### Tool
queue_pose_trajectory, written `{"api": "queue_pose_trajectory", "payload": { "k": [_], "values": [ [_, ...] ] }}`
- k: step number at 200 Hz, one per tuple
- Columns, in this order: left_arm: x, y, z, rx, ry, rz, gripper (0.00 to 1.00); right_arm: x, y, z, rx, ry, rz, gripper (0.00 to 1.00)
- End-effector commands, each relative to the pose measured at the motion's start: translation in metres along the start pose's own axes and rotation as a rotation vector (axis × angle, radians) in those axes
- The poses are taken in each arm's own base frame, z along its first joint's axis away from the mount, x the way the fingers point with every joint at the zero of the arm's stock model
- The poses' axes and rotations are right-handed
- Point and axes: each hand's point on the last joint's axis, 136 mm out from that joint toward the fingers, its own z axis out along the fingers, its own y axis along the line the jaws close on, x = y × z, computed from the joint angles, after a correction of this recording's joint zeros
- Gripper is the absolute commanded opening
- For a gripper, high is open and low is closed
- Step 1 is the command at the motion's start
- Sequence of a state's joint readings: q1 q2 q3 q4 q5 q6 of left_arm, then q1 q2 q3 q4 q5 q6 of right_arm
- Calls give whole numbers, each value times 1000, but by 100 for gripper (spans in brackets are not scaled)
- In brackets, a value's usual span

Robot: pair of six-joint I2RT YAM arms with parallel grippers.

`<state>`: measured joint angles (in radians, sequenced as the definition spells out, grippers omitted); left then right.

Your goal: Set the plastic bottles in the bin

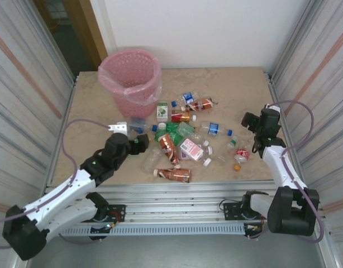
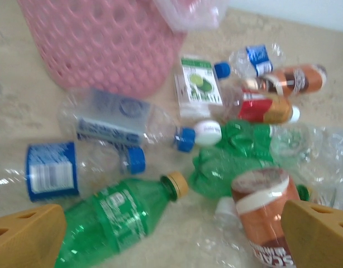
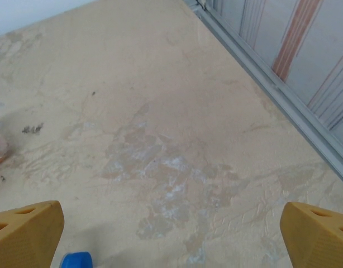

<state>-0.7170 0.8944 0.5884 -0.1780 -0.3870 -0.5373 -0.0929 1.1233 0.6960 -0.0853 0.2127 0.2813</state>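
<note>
the left tool (image 2: pixel 171 237), spread and empty, is the nearer one: a green bottle (image 2: pixel 118 220) lies just ahead of its fingers (image 2: pixel 26 237), long axis slanting, cap (image 2: pixel 176 184) pointing far-right; the bin (image 2: pixel 104 50) stands just beyond. the right tool (image 3: pixel 171 234), also spread, faces bare worktop (image 3: pixel 160 139).

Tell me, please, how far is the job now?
Done: nothing visible; I see no bottle inside the bin. In hand: nothing; the left tool hangs open above a green bottle, the right tool open above bare table. Left: the whole pile of bottles on the table.
</note>
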Motion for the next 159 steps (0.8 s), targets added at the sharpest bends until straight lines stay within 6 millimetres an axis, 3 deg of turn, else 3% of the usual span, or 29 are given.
{"api": "queue_pose_trajectory", "payload": {
  "k": [1, 23, 71, 159],
  "values": [
    [-4, -14, 3, -55, 6, -57, 99, 1, 0, -8, 11, 52, 26, 98],
    [1, -41, 13, -46, 53, -13, 99, 6, 6, -13, 12, 97, 5, 98],
    [11, -79, 41, 17, 139, -51, 99, 15, 18, -20, 18, 144, -62, 98],
    [31, -98, 71, -1, 237, -143, 96, 19, 32, -19, -41, 157, -82, 98]
  ]
}}
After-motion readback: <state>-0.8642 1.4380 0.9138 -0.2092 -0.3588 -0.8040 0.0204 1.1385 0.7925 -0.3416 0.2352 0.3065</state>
